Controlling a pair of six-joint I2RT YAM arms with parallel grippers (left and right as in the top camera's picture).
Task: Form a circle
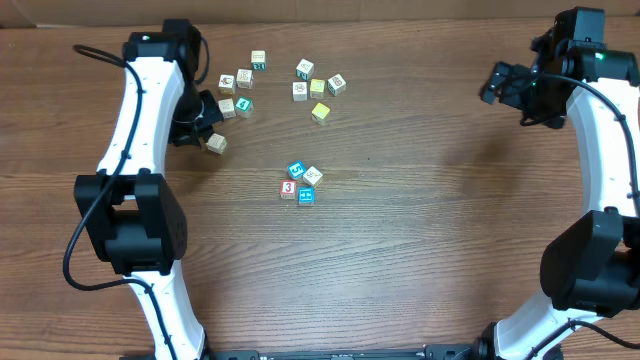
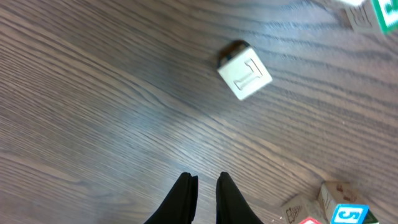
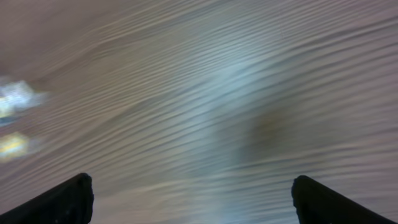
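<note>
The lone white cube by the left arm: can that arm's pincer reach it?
Probably yes: the white cube lies ahead of the left pincer, bare table between; its nearly closed fingers must open first.

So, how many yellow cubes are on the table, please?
2: one yellow cube top centre in the overhead view, another just below it. The left arm might hide more.

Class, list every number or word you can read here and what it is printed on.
"3": red cube.
"5": blue cube.
"1", probably, embossed: cream cube lying alone.
Prints on the other cubes: too small or blurred to read.
</note>
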